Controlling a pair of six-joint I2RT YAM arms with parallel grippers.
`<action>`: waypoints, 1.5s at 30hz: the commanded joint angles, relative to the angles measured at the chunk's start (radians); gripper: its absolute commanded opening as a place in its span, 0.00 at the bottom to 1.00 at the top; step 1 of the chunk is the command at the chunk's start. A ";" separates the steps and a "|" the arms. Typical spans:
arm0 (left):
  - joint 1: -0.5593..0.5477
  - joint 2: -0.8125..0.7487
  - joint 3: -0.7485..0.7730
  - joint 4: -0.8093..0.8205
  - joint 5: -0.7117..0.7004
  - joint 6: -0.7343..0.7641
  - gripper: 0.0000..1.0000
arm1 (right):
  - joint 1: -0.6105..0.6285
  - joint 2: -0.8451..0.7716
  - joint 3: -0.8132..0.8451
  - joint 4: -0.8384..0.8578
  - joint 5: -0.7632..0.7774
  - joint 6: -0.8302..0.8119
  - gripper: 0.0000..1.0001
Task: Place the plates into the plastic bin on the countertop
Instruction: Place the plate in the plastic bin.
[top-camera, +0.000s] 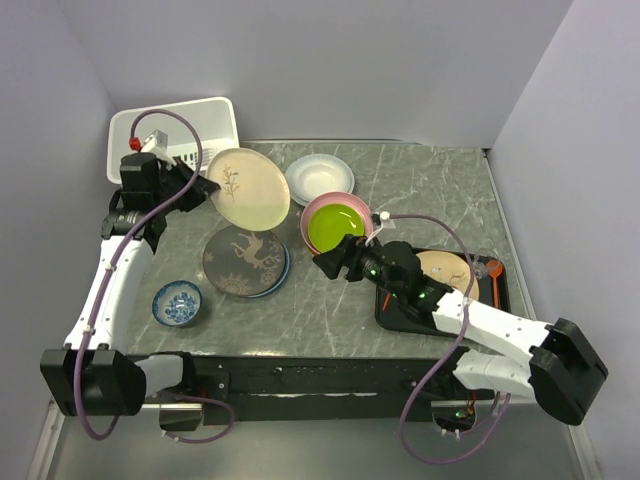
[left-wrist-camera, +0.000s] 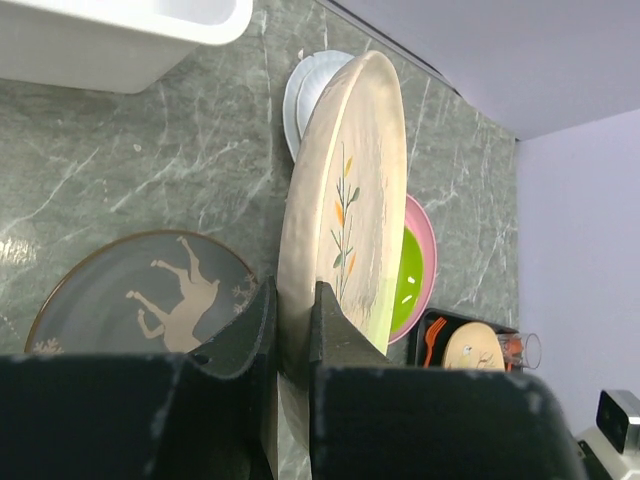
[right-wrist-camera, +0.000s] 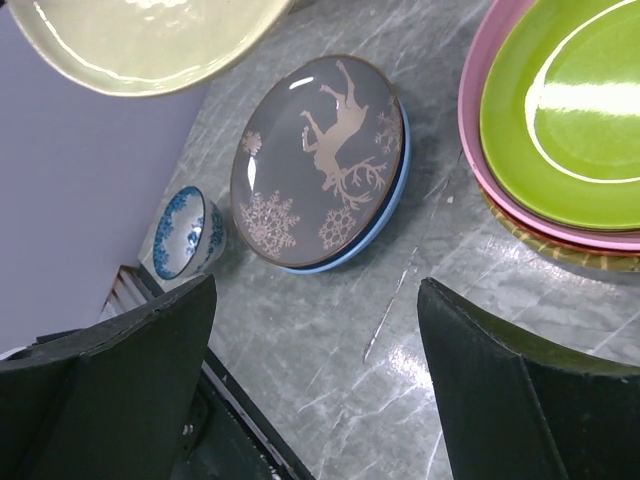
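My left gripper (top-camera: 205, 189) is shut on the rim of the cream twig plate (top-camera: 248, 187), held tilted above the countertop (top-camera: 330, 300) just right of the white plastic bin (top-camera: 205, 118). In the left wrist view my fingers (left-wrist-camera: 335, 335) clamp the plate (left-wrist-camera: 350, 210) edge-on, with the bin (left-wrist-camera: 120, 40) at the top left. A grey reindeer plate (top-camera: 244, 262) lies on a light blue plate. A green plate (top-camera: 335, 225) tops a pink stack. A white plate (top-camera: 320, 177) lies behind. My right gripper (top-camera: 328, 262) is open and empty, well above bare countertop (right-wrist-camera: 330, 370) beside the green stack (right-wrist-camera: 570, 110).
A small blue-and-white bowl (top-camera: 178, 302) stands near the front left edge. A flat black tray (top-camera: 400, 310) at the right holds a tan plate (top-camera: 447, 270) and orange utensils. Walls close in the back and both sides.
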 joint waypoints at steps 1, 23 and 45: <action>0.029 0.012 0.119 0.138 0.081 -0.068 0.01 | 0.007 -0.061 -0.008 -0.026 0.055 -0.031 0.88; 0.089 0.291 0.299 0.304 -0.004 -0.262 0.01 | 0.008 -0.032 0.021 -0.044 0.079 -0.070 0.89; 0.109 0.584 0.613 0.310 -0.043 -0.333 0.01 | 0.007 -0.059 -0.003 -0.073 0.104 -0.051 0.92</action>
